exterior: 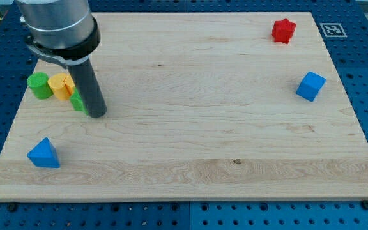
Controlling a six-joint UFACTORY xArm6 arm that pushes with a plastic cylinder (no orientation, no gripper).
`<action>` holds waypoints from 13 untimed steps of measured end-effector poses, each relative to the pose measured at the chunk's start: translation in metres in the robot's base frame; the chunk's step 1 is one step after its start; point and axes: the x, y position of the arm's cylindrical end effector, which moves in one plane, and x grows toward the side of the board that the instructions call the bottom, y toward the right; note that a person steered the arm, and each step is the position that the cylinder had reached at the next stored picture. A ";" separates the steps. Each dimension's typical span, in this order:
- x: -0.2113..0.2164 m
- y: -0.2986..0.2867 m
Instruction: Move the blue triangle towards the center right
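Observation:
The blue triangle (43, 154) lies near the board's bottom left corner. My tip (96, 114) rests on the board at the left, above and to the right of the blue triangle, well apart from it. A small green block (77, 102) sits right against the rod's left side, partly hidden by it.
A green cylinder (40, 85) and a yellow block (62, 85) sit side by side at the left edge, just left of the rod. A blue cube (310, 86) lies at the right edge. A red star (283, 30) lies at the top right. The wooden board (203, 128) ends on all sides.

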 end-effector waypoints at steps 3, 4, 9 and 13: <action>0.011 0.044; 0.013 0.057; 0.079 0.045; 0.135 -0.039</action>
